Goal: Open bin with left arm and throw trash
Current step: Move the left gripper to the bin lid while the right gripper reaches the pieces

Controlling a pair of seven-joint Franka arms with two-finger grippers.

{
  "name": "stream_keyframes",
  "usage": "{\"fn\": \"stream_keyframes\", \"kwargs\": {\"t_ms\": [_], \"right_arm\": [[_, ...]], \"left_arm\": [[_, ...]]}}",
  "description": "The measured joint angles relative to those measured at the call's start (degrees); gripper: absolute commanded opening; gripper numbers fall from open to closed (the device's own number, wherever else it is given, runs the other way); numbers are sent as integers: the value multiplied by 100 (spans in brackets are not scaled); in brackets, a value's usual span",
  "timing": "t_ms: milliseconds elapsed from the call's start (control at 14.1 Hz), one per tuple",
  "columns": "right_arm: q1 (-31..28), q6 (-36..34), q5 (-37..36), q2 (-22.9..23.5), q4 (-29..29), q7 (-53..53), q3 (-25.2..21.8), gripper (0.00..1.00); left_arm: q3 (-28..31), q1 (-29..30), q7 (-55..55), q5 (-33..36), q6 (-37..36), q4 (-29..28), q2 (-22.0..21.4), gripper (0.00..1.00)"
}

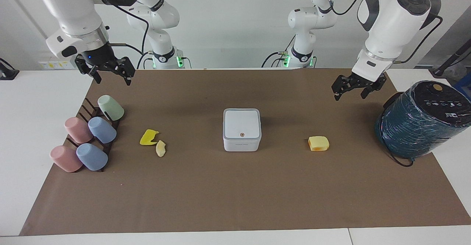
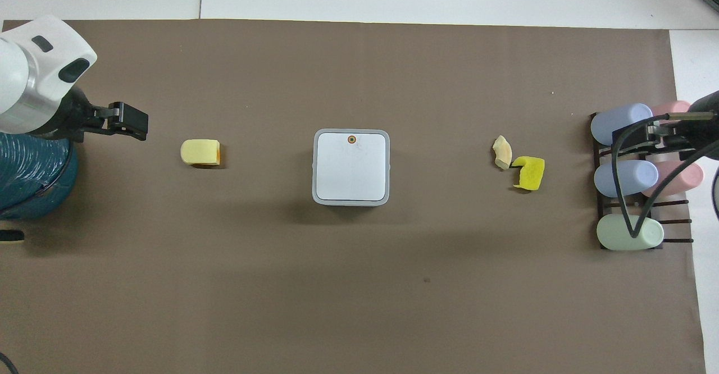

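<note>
Bin (image 1: 242,129) mid-mat, lid down. Yellow block (image 1: 318,143) at its 3 o'clock, facing view; peel (image 1: 148,137), crescent (image 1: 160,148) at 9. Left gripper (image 1: 352,88) and right gripper (image 1: 109,74) raised, fingers spread, empty.

Robotics lab: two white Franka arms (image 1: 390,20) bolted at the edge of a white tabletop (image 1: 36,105), brown paper mat (image 1: 235,193) spread over it, plain white wall, loose cables, green status lights on the bases, props laid out: pastel cups (image 1: 90,134) on a rack, teal wrapped cylinder (image 1: 419,123)
</note>
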Motion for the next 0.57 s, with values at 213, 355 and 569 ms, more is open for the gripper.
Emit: {"fn": "stream_keyframes", "kwargs": {"t_ms": [213,355,569], "right_arm": [[-1,0,49,0,0,0,0,100],[0,0,65,0,0,0,7,100],[0,1,70,-1,-23,0,12,100]], "left_arm": [[-26,-206,-19,-6,58,-38,-7,100],[-37,-548,-306,-13,343,-237,-71,90],[-72,-1245,-1455,-135,1080,-893,-291,36]]}}
